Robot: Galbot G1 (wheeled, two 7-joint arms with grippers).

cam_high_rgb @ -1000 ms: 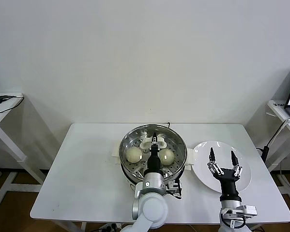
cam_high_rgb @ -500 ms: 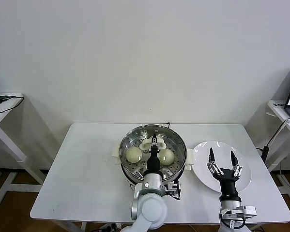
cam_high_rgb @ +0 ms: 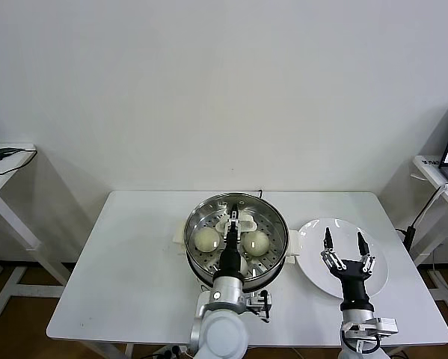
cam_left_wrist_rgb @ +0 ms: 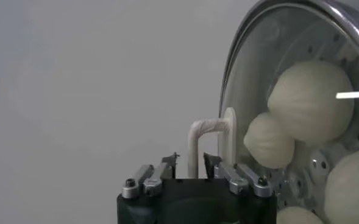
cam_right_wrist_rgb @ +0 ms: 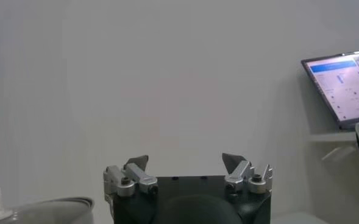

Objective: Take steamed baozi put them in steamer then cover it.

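The cover (cam_high_rgb: 236, 233) sits on the steamer (cam_high_rgb: 194, 247); its handle (cam_left_wrist_rgb: 213, 143) stands between the left end effector's (cam_left_wrist_rgb: 191, 163) parted jaws, unclamped.

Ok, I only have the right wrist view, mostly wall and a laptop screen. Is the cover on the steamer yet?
Observer: Yes. In the head view the cover sits on the steamer.
Operator: How many baozi are under it?
Observer: Four. The left wrist view shows the baozi through the glass.
Operator: Where is the left gripper?
Observer: The left gripper is at the cover's white handle, with its jaws apart on either side of it.
Operator: And what is below my right gripper?
Observer: The right gripper hovers over the white plate, which has nothing on it.
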